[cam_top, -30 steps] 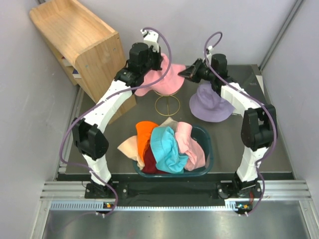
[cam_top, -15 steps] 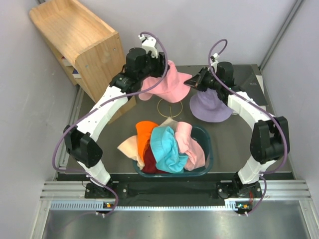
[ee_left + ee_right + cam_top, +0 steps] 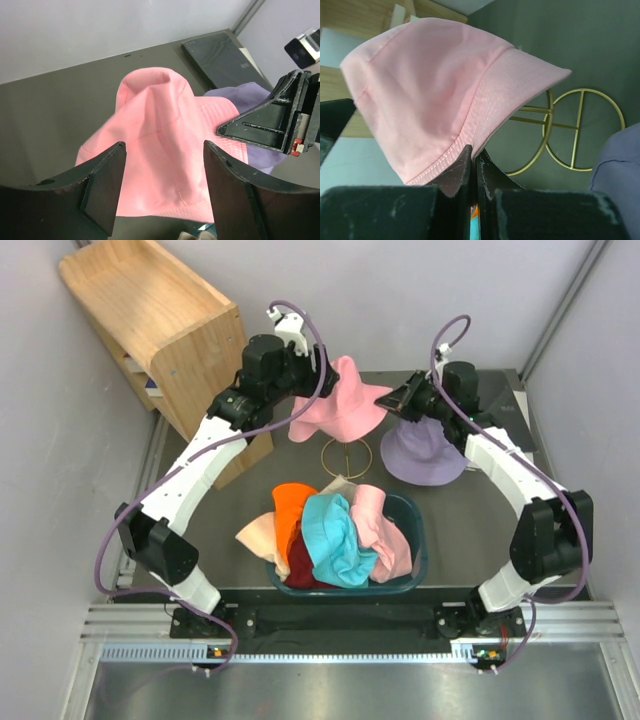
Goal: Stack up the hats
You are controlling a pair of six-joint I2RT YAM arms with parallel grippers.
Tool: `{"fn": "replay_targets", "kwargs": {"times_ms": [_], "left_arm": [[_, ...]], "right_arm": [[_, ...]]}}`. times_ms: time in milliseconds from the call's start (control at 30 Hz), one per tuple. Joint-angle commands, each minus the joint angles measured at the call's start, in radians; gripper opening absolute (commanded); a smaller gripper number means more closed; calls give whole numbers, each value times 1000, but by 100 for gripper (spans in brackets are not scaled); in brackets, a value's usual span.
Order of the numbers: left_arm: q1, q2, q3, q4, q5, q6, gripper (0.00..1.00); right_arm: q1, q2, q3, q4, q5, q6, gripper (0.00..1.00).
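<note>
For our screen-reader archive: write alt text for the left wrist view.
A peaked pink hat fills the centre, framed between the left gripper's open fingers. At right, the shut right gripper's tip meets its brim, in front of a lavender hat; a dark table lies behind.

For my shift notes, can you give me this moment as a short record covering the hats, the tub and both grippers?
pink hat: over the gold wire stand, far centre
left gripper: open, fingers spread above the pink hat's crown
right gripper: shut on the pink hat's brim
lavender hat: right of the pink hat, not gripped
tub: near centre, holds a loose heap of hats in orange, teal, pink, maroon and beige
</note>
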Motion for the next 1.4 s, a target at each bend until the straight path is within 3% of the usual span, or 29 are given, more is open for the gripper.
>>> {"fn": "replay_targets", "kwargs": {"times_ms": [0,200,400,500,600,633,733,1067,1367], "left_arm": [[-1,8,3,42,70,-91,67],[-1,71,12,49,107,-154,63],[-1,114,18,26,113,-163,50],[-5,117,19,36,124,-169,49],[-8,104,29,54,103,-166,66],[-8,99,35,54,90,-165,76],[-8,87,71,27,58,-147,86],[-8,39,144,-66,-54,-85,99],[-5,28,234,-116,-118,-50,99]], "right_arm": [[25,-94,6,23,52,30,0],[27,-116,-44,20,55,32,0],[28,-142,-78,2,96,13,0],[27,-143,-80,-12,138,-2,0],[25,-111,-29,-57,196,-54,0],[25,-90,4,-66,210,-83,0],[25,-33,83,-109,256,-134,0],[82,133,321,-325,404,-327,0],[173,203,396,-475,621,-476,0]]}}
